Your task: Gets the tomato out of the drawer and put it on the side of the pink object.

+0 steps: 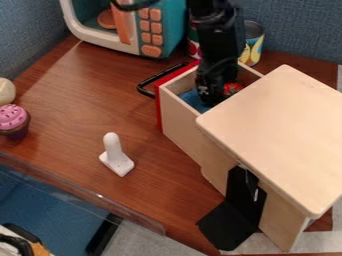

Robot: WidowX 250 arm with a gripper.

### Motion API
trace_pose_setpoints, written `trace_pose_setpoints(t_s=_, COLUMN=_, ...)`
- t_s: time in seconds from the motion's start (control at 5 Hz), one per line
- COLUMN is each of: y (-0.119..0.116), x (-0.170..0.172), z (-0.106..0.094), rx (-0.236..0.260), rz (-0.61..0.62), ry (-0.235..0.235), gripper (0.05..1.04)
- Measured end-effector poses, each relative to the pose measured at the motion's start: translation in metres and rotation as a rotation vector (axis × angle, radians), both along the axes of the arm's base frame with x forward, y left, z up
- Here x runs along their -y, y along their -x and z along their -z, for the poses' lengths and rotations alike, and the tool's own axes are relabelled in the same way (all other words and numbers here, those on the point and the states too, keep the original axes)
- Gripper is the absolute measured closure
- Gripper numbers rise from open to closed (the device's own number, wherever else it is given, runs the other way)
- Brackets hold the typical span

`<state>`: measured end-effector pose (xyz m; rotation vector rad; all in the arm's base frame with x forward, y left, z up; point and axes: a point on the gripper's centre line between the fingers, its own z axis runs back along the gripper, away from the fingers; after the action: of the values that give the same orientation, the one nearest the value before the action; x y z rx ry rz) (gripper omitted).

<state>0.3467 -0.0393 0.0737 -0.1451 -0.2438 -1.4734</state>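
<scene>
My gripper point(212, 96) hangs down inside the pulled-out wooden drawer point(184, 123), which has a red front and a black handle. Right beside it, partly hidden behind the gripper, is the red tomato point(232, 89) in the drawer. A blue thing lies at the drawer's bottom, left of the gripper. At the far left edge stands the pink object, a cupcake point(13, 120) with pink frosting and a dark base.
The wooden cabinet top point(280, 135) rises on the right. A white upright piece point(115, 155) stands mid-table. A toy microwave point(127, 30) and cans point(252, 44) stand at the back. A pale round thing point(6, 91) sits behind the cupcake.
</scene>
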Motion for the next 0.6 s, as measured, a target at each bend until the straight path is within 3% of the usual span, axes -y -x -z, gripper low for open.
trace_pose_setpoints(t_s=0.4, y=-0.006, x=0.002, z=0.014, rx=-0.010, rz=-0.009, ry=-0.046, gripper=0.084)
trace_pose_setpoints(t_s=0.6, y=-0.014, x=0.001, z=0.019, rx=-0.008, rz=-0.017, ry=-0.053, gripper=0.140)
